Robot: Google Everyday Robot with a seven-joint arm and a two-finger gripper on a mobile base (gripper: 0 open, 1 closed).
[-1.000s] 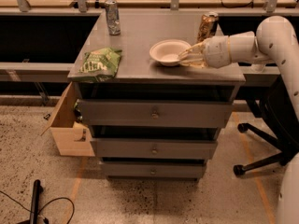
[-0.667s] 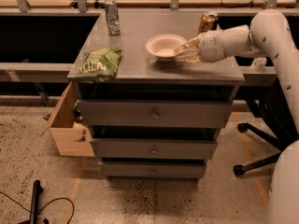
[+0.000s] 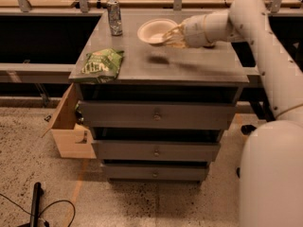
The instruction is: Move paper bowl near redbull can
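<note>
The off-white paper bowl [image 3: 153,30] is lifted above the grey cabinet top [image 3: 189,63], held by its right rim, and casts a shadow below. My gripper [image 3: 170,36] is shut on the bowl's right edge, and my white arm reaches in from the right. The slim silvery redbull can [image 3: 113,17] stands upright at the far left of the cabinet top, a short way left of the bowl.
A green chip bag [image 3: 101,63] lies at the front left corner of the top. The cabinet has three shut drawers [image 3: 156,115]. An open cardboard box [image 3: 68,126] stands on the floor at its left. Shelving with clutter stands behind.
My gripper has lifted the bowl off the top and carried it left and toward the back, closer to the redbull can. The stout gold-brown can is now hidden behind my arm.
</note>
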